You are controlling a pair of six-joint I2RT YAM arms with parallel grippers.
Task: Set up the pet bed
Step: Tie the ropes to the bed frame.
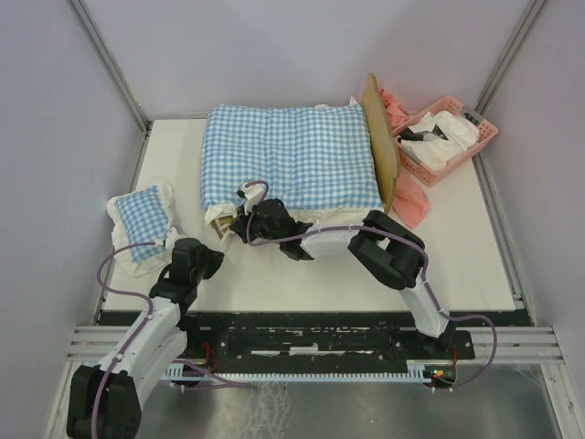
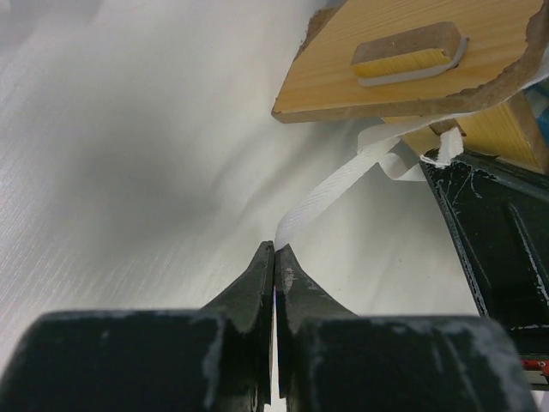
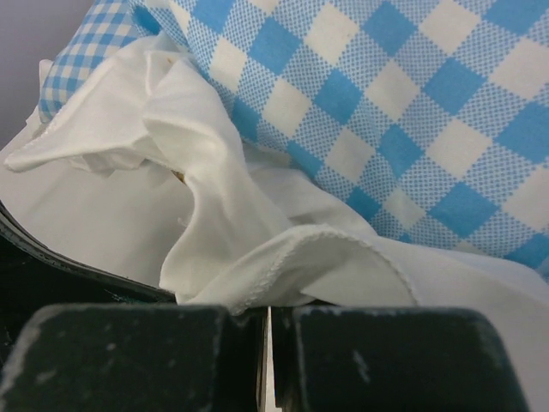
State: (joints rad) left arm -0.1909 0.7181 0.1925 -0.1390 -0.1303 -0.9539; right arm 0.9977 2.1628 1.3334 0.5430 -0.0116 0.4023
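Left gripper fully closed, tips pinching white strap; strap runs up to wooden corner of pet bed. Right gripper just beside it, also closed, clamped on white frill of blue-white checked cushion. Bed sits mid-table, cushion covering frame, headboard standing on right side. Small checked pillow left of bed, apart from it. Pink cloth beside headboard. Pink basket far right, past headboard.
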